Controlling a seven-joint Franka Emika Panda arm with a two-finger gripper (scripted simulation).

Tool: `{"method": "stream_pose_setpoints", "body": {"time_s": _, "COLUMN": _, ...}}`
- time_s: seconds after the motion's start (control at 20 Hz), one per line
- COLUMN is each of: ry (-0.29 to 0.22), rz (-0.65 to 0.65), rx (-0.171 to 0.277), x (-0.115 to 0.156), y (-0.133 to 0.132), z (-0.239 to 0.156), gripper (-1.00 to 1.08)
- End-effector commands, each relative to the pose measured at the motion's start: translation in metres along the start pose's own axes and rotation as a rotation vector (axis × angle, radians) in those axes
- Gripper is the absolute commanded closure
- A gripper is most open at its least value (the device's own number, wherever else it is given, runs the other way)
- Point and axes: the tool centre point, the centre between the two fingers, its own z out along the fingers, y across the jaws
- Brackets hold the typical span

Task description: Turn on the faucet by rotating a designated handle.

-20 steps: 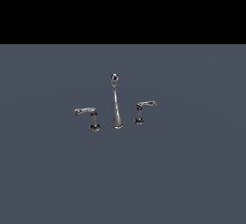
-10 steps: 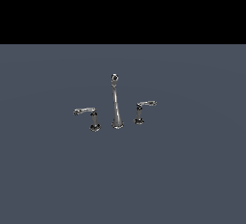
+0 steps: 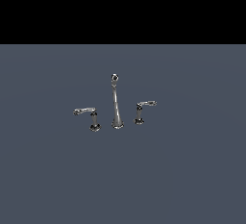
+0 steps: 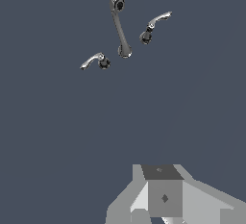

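faucet: a small shiny chrome faucet set (image 3: 115, 107), standing upright on the flat grey surface, well ahead of the end effector and apart from it.
spout: a tall slim tapering chrome spout (image 4: 120, 28) with a round head at its tip, in the middle of the set, between the two levers.
handle: the larger chrome lever handle (image 3: 87, 115), with a long thin curved arm on a short post and round base, at the exterior view's left of the spout; nothing touches it.
second lever: a smaller chrome handle (image 3: 143, 108) with a shorter arm, on the spout's other side.
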Motion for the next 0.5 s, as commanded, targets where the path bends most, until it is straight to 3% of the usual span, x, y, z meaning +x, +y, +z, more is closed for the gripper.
{"method": "stream_pose_setpoints", "body": {"time_s": 0.0, "ry": 0.001, "rz": 0.055, "rx": 0.003, "x": 0.004, "y": -0.011, "z": 0.015, "gripper": 1.08}}
{"method": "stream_pose_setpoints", "body": {"time_s": 0.45, "ry": 0.003, "rz": 0.245, "rx": 0.012, "x": 0.026, "y": -0.05, "z": 0.067, "gripper": 1.08}}
